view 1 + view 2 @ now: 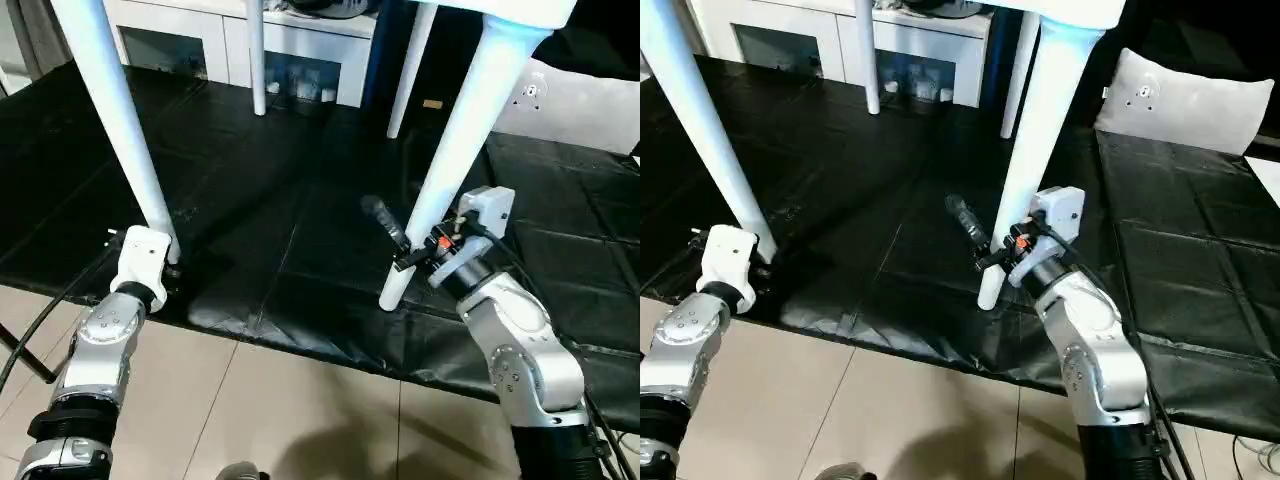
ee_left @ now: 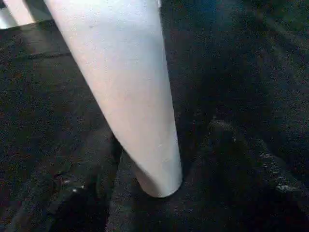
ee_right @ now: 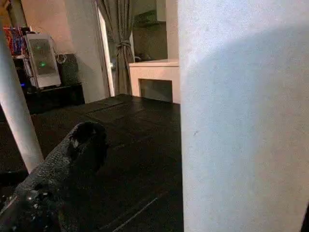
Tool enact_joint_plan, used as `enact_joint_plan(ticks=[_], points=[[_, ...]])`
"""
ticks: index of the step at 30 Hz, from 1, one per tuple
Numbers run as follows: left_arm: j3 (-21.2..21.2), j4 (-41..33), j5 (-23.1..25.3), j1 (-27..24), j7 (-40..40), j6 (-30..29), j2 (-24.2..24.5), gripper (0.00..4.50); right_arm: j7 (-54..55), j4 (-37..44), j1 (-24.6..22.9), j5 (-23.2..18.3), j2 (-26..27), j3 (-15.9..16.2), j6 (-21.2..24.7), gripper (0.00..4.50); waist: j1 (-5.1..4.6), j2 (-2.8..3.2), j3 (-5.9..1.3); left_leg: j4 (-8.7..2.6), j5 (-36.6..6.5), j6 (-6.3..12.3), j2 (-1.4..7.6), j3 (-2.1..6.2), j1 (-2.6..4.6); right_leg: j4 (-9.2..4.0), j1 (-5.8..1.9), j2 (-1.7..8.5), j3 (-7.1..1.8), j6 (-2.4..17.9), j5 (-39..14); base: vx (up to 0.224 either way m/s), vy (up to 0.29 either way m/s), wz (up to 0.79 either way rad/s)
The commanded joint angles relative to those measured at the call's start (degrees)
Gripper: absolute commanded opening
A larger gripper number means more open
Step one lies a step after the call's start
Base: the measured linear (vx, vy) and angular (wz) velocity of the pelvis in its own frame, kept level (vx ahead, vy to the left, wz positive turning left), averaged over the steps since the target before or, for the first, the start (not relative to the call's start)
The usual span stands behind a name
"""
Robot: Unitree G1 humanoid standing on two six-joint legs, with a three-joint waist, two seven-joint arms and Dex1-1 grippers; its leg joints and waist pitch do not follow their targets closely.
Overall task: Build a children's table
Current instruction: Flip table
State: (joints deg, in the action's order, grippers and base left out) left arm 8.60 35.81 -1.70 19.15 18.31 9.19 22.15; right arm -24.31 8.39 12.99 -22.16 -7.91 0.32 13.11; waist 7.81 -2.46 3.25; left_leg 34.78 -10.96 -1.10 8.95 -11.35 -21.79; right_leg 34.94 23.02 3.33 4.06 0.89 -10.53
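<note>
Children's table of white plastic (image 1: pixel 500 10) stands upright on four long tapered round legs on the black floor mat (image 1: pixel 290 240), its top along the upper edge of the frame. I judge the build nearly done; the step is letting go cleanly, so I would back both arms straight away without nudging a leg. My left gripper (image 1: pixel 170 268), lower left, sits at the foot of the near-left leg (image 1: pixel 125 120); I cannot tell its jaws. My right gripper (image 1: pixel 400 245), centre right, stands open around the near-right leg (image 1: pixel 455 140), forearm angled up from below.
</note>
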Motion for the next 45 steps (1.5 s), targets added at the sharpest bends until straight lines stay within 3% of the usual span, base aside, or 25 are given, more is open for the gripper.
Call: enact_joint_plan(ticks=[1, 8, 10, 16, 19, 21, 23, 24, 25, 26, 27, 28, 29, 30, 32, 33, 34, 35, 38, 39, 40, 41, 42, 43, 45], points=[[2.01, -4.6, -4.66, -3.31, 3.91, 2.98, -0.63, 3.53, -1.03, 3.36, -2.77, -1.54, -0.36, -1.17, -0.55, 4.5, -0.57, 1.49, -3.56, -5.67, -17.06, -3.45, 5.3, 3.07, 1.92, -4.2, -1.59, 6.51, -3.92, 7.25, -12.77, 0.0, 0.0, 0.0], [6.44, -22.28, -16.37, -15.87, 8.45, 1.35, -2.92, 3.96, -3.03, 10.94, -13.15, -4.43, -0.36, -1.89, -2.98, 4.5, -1.0, 1.89, -3.09, -5.93, -21.19, -2.67, 5.43, 2.83, 1.52, -4.73, -1.85, 6.27, -3.96, 8.78, -13.24, 0.0, 0.0, 0.0], [5.44, -34.27, -19.75, -21.81, 7.86, -2.82, -3.7, 4.02, -3.11, 13.36, -18.15, -3.81, -0.32, -1.44, -4.88, 4.5, -0.82, 3.09, -2.52, -6.17, -25.19, -3.41, 5.6, 3.35, 1.57, -5.28, -1.68, 6.52, -4.05, 8.07, -19.31, 0.0, 0.0, 0.0], [0.69, -49.65, -17.3, -25.79, 3.65, -14.82, -2.24, 4.02, 2.49, 15.99, -23.74, -0.52, 0.41, -1.77, -2.52, 4.5, -1.61, 2.88, -0.58, -5.53, -35.31, -4.07, 4.57, 4.29, 3.63, -8.9, -0.2, 6.45, -2.8, 0.99, -44.78, -0.01, 0.001, 0.0], [-1.06, -52.25, -14.61, -24.58, 1.42, -19.78, -2.15, 4.02, 4.7, 15.81, -23.81, 1.3, -0.23, -0.03, 1.78, 4.5, -2.87, 4.03, -0.19, -6.04, -39.09, -4.51, 4.59, 5.14, 4.18, -10.17, -1.46, 5.65, 0.24, -1.48, -44.82, -0.043, 0.015, -0.04], [-1.4, -52.57, -14.48, -23.78, 0.06, -20.67, -3.02, 4.02, 7.82, 15.78, -23.28, 2.61, -0.45, 0.73, 6.76, 4.5, -3.15, 5.26, -0.26, -8.55, -44.47, -5.64, 5.89, 6.19, 2.13, -7.19, -3.95, 4.91, 0.42, -0.52, -36.87, 0.0, 0.0, 0.0], [-2.56, -53.0, -14.52, -23.46, -2.2, -22.65, -4.67, 4.02, 11.26, 15.98, -23.44, 5.94, -0.65, 1.94, 10.03, 4.5, -2.19, 5.66, -0.11, -12.93, -51.6, -7.59, 7.34, 5.19, -0.93, 1.06, -6.25, 3.16, -0.46, 2.11, -24.17, -0.041, -0.001, 0.0], [-3.1, -52.72, -14.28, -23.63, -2.51, -22.73, -5.2, 4.02, 10.28, 16.38, -23.75, 4.88, -1.1, 2.24, 10.45, 4.5, -0.76, 5.62, 0.02, -14.17, -52.42, -7.66, 6.78, 2.94, -1.74, 4.82, -5.97, 2.31, -1.88, 2.26, -20.79, 0.0, 0.0, 0.0], [-3.36, -52.59, -14.17, -23.72, -2.66, -22.77, -5.45, 4.02, 9.81, 16.57, -23.9, 4.37, -1.31, 2.38, 10.66, 4.5, -1.23, 2.23, -0.28, -6.98, -41.93, -6.98, 3.4, 2.93, 3.69, -4.65, -0.02, 5.18, -4.87, -0.61, -43.08, 0.0, 0.0, 0.0], [-3.99, -52.28, -14.37, -24.12, -2.91, -23.07, -6.08, 4.02, 9.67, 17.0, -24.57, 4.2, -0.65, 2.08, 8.71, 4.5, -1.1, 2.37, 0.92, 3.65, -30.88, -5.3, 0.65, 2.93, 9.35, -12.89, 6.46, 9.21, -4.95, -1.31, -60.18, 0.037, -0.069, 0.12], [-4.69, -52.3, -14.21, -24.51, -3.21, -23.12, -6.72, 4.02, 9.57, 17.09, -25.03, 3.37, -0.38, 1.38, 8.18, 4.5, -1.89, 3.67, 0.51, 6.08, -8.18, -0.72, -2.17, 6.54, 4.68, -11.92, 1.45, 10.6, -8.27, -0.44, -62.96, 0.0, 0.0, 0.0], [-4.94, -52.31, -14.15, -24.64, -3.31, -23.13, -6.94, 4.02, 9.54, 17.11, -25.19, 3.07, -0.28, 1.13, 7.99, 4.5, -2.07, 2.56, 0.67, 4.94, -7.29, -0.77, -1.59, 6.7, 2.79, -11.25, -1.3, 10.68, -7.01, -0.84, -61.12, 0.079, -0.017, -0.15], [-6.05, -51.9, -13.55, -24.94, -3.26, -23.55, -7.62, 4.02, 9.95, 16.76, -25.29, 4.4, -0.6, 1.38, 8.05, 4.5, -1.12, 4.31, -0.51, -1.6, -12.3, -2.73, 1.53, 7.47, 2.52, -7.76, -3.37, 7.71, -4.89, 0.44, -44.89, 0.051, 0.031, -0.05], [-6.61, -51.68, -13.35, -25.12, -3.03, -23.39, -7.95, 4.02, 10.14, 16.61, -25.26, 4.86, -0.8, 1.5, 8.49, 4.5, -2.14, 4.06, -1.88, -3.99, -19.37, -2.67, 3.29, 7.19, 4.43, -5.4, -2.22, 3.97, -3.86, 1.88, -29.58, 0.0, 0.0, 0.0], [-7.72, -51.82, -13.75, -25.94, -2.67, -24.64, -8.78, 4.02, 10.53, 16.39, -25.28, 5.73, -1.24, 1.79, 9.42, 4.5, -2.88, 4.54, -1.23, -5.05, -21.84, 0.38, 2.72, 5.94, 3.1, -4.78, -3.31, 5.26, -4.75, 6.75, -21.03, -0.007, 0.006, 0.11], [-8.07, -52.26, -13.84, -26.49, -2.66, -25.72, -8.76, 4.02, 10.68, 16.52, -25.47, 5.38, -1.11, 1.76, 9.84, 4.5, -3.84, 3.94, -0.49, -1.89, -25.68, -2.21, 1.65, 2.09, 7.18, -8.01, 0.58, 4.18, -6.87, 5.8, -32.63, -0.051, 0.047, -0.31], [-8.31, -52.88, -14.13, -27.17, -2.59, -26.43, -8.7, 4.02, 10.71, 17.08, -26.0, 4.58, -0.99, 1.46, 10.69, 4.5, -3.36, 3.85, 0.04, -1.15, -28.41, -1.42, 1.45, 1.91, 7.92, -9.77, 0.8, 5.12, -8.75, 3.77, -44.6, -0.051, 0.047, -0.31], [-8.57, -53.01, -13.4, -28.05, -2.55, -26.05, -8.28, 4.02, 10.67, 17.77, -27.05, 4.44, -1.28, 1.34, 11.33, 4.5, -3.64, 3.22, 0.35, -0.78, -28.98, -0.31, 1.36, 1.93, 7.86, -10.37, 0.68, 5.69, -9.38, 2.59, -48.67, -0.01, 0.094, -0.65], [-9.2, -53.63, -11.62, -29.48, -2.84, -26.25, -7.15, 4.02, 11.31, 19.16, -28.74, 4.51, -1.54, 1.07, 12.5, 4.5, -2.37, 2.81, -0.48, 0.22, -22.44, 3.41, 0.69, 2.99, 6.05, -10.83, -2.21, 7.58, -15.49, 2.31, -48.83, 0.051, 0.129, -0.58], [-8.98, -54.05, -11.71, -30.11, -2.93, -26.39, -7.05, 4.02, 11.69, 19.59, -29.29, 4.45, -1.28, 0.95, 12.47, 4.5, -2.1, 2.31, -0.24, -1.5, -19.68, 6.66, 1.02, 5.81, 2.69, -9.51, -4.29, 9.27, -13.5, 3.66, -45.44, 0.078, 0.278, -0.79], [-8.97, -54.08, -11.71, -30.14, -2.93, -26.4, -7.04, 4.02, 11.71, 19.61, -29.32, 4.45, -1.27, 0.94, 12.46, 4.5, -2.85, 3.72, -0.47, -3.12, -18.83, 7.01, 1.92, 6.59, 2.55, -8.98, -3.86, 8.74, -12.83, 5.55, -42.43, 0.02, 0.183, -0.42], [-8.71, -54.34, -11.94, -30.47, -3.08, -26.55, -7.21, 4.02, 11.77, 19.78, -29.6, 4.37, -1.17, 0.97, 12.27, 4.5, -4.95, 4.79, -1.24, -5.75, -21.16, 7.23, 2.27, 6.5, 3.57, -6.23, -2.45, 4.24, -8.45, 8.46, -29.49, 0.019, 0.208, -0.08], [-8.31, -54.89, -12.18, -31.47, -3.09, -26.4, -7.36, 4.02, 11.61, 19.22, -30.47, 5.15, -1.24, 1.75, 11.59, 4.5, -5.68, 5.56, -1.56, -6.83, -23.49, 6.89, 2.36, 6.08, 4.8, -4.58, -1.07, 1.47, -6.23, 8.8, -22.06, -0.001, 0.197, 0.09], [-8.31, -54.89, -12.18, -31.47, -3.09, -26.4, -7.36, 4.02, 11.61, 19.22, -30.47, 5.15, -1.24, 1.75, 11.59, 4.5, -6.91, 6.5, -1.99, -8.36, -22.52, 4.1, 3.52, 6.68, 3.57, -0.79, -1.23, 0.09, -2.93, 7.61, -2.57, -0.001, 0.197, 0.09], [-8.43, -55.39, -12.02, -31.93, -2.91, -26.34, -7.5, 4.02, 11.98, 18.09, -30.51, 5.82, -0.87, 1.94, 10.99, 4.5, -6.9, 6.13, -1.65, -8.79, -26.35, -1.48, 3.61, 6.58, 2.58, -1.53, -2.25, 1.41, -2.75, 4.85, 0.41, -0.029, 0.132, 0.07]])
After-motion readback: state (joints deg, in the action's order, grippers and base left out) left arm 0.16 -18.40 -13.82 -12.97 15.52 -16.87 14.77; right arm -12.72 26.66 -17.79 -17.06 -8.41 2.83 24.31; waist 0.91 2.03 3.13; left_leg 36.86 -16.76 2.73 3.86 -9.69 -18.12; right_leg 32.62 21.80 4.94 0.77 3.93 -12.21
